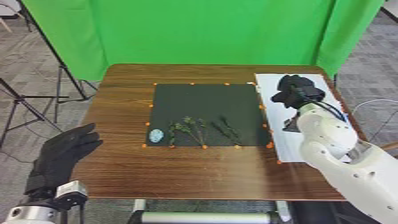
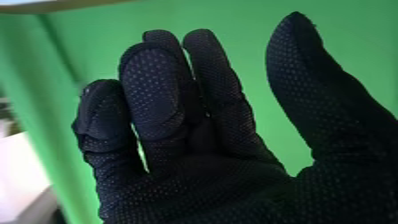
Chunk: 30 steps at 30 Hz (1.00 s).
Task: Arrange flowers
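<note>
Right hand (image 1: 298, 92), open and empty, is hovering near the table's (image 1: 178, 180) far right corner, left hand (image 1: 62, 159), nearly closed and empty, beside the left edge; sprigs (image 1: 188, 121) are lying nearer the front, presumably spaced for grasping.

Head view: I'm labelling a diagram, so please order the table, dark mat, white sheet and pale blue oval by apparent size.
1. Table
2. Dark mat, white sheet: too alike to rank
3. Pale blue oval
</note>
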Each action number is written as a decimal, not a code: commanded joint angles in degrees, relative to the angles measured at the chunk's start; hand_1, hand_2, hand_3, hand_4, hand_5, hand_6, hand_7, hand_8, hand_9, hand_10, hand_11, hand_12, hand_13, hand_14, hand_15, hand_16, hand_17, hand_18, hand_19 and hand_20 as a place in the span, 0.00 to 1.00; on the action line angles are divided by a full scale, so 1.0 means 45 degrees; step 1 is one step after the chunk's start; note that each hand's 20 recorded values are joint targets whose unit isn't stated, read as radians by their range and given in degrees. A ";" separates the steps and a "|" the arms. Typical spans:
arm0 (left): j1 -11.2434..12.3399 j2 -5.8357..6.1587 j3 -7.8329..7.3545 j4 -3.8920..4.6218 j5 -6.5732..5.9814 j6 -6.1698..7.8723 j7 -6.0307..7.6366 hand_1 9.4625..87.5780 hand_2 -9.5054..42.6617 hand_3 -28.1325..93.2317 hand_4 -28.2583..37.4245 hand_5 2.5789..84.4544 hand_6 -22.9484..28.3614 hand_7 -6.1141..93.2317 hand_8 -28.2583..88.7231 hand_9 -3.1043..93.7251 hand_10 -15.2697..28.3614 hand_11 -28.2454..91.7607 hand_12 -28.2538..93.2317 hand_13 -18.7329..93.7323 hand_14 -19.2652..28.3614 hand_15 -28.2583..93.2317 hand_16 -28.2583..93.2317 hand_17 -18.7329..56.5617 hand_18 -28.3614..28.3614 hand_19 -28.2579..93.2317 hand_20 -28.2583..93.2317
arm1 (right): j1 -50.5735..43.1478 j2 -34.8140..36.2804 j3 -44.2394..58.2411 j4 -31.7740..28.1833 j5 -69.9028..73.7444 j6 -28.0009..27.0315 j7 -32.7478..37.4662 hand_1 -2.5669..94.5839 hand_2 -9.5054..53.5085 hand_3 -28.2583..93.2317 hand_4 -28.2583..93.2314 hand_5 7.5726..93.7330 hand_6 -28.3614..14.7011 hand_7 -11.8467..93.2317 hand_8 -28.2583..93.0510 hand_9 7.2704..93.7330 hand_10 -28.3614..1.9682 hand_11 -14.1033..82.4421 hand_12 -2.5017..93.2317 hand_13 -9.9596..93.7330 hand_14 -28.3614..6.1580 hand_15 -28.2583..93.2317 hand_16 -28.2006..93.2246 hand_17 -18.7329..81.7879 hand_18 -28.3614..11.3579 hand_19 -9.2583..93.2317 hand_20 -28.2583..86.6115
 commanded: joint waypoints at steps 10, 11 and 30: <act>0.0020 -0.0257 0.0110 -0.0048 0.0193 -0.0297 -0.0417 0.23 0.27 0.91 0.12 0.51 0.70 0.26 0.15 0.44 0.85 0.56 0.31 0.41 0.99 0.78 0.11 0.13 0.90 0.73 0.31 | -0.2850 0.1027 0.2572 0.0007 -0.0088 -0.1349 0.1390 0.36 0.06 0.92 0.02 0.55 0.46 0.29 0.15 0.52 0.30 0.32 0.20 0.69 0.50 0.88 0.36 0.58 0.22 1.00 0.48; -0.0021 -0.0276 0.0114 -0.0044 0.0215 -0.0297 -0.0475 0.23 0.27 0.91 0.12 0.51 0.70 0.26 0.15 0.44 0.85 0.56 0.31 0.41 0.99 0.78 0.11 0.13 0.90 0.73 0.31 | -0.2889 0.1047 0.2646 0.0034 -0.0033 -0.1288 0.1487 0.36 0.06 0.92 0.02 0.55 0.46 0.29 0.15 0.51 0.30 0.32 0.20 0.69 0.49 0.88 0.36 0.58 0.22 1.00 0.47; -0.0259 -0.0187 0.0298 0.0061 0.0112 -0.0305 -0.0339 0.23 0.27 0.91 0.13 0.51 0.70 0.26 0.15 0.44 0.85 0.56 0.31 0.41 0.99 0.78 0.11 0.12 0.90 0.73 0.31 | -0.2748 0.0769 0.2671 0.0897 0.0132 -0.1616 0.1902 0.37 0.04 0.93 0.02 0.53 0.45 0.29 0.15 0.51 0.30 0.32 0.20 0.69 0.50 0.88 0.35 0.57 0.22 1.00 0.46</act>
